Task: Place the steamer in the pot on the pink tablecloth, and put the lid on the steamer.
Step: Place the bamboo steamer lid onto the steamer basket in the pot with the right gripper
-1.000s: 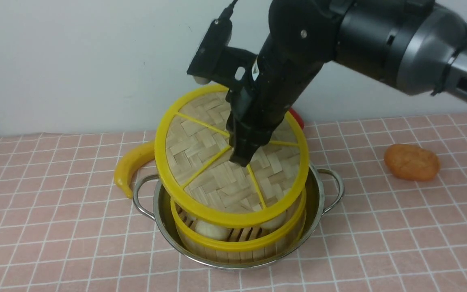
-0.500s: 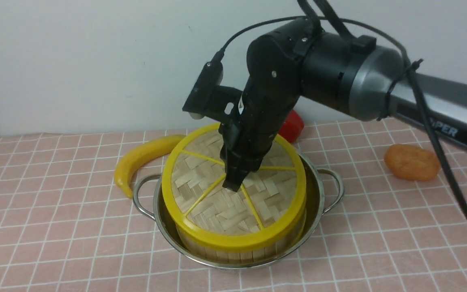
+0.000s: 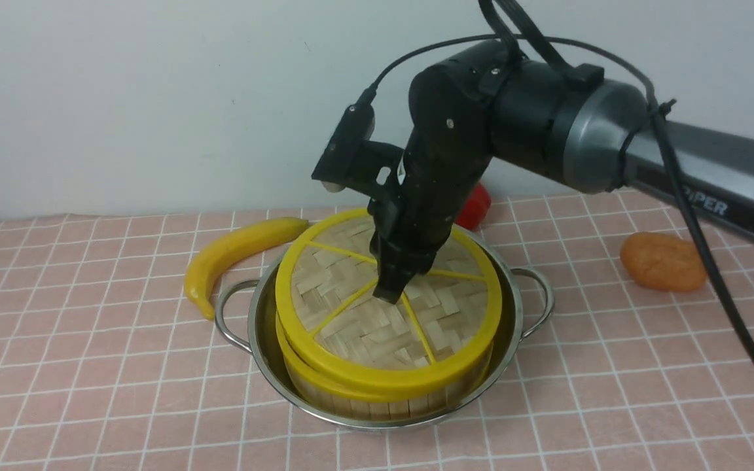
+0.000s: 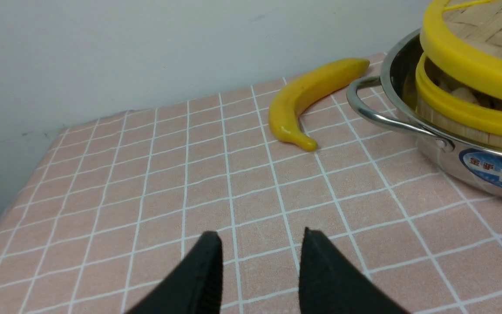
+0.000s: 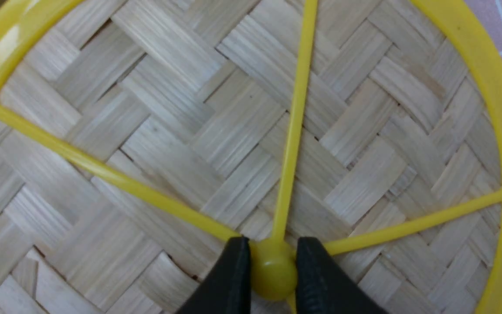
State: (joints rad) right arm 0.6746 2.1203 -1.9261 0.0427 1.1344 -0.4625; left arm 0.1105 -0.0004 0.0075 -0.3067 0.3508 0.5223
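Lid (image 3: pixel 377 327) over steamer (image 3: pixel 377 402), right gripper (image 5: pixel 273 253) pinching knob (image 5: pixel 273 279), left gripper (image 4: pixel 259 244) parted, banana (image 3: pixel 233 252) beside pot (image 3: pixel 262 330)

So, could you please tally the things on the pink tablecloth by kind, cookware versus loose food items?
Cookware: 3 (pot, steamer, lid)
Loose food items: 3 (yellow banana, red piece, orange piece)
Total: 6

Even, soft indoor light; glare on the pot (image 3: pixel 266 340) rim, images slightly grainy.
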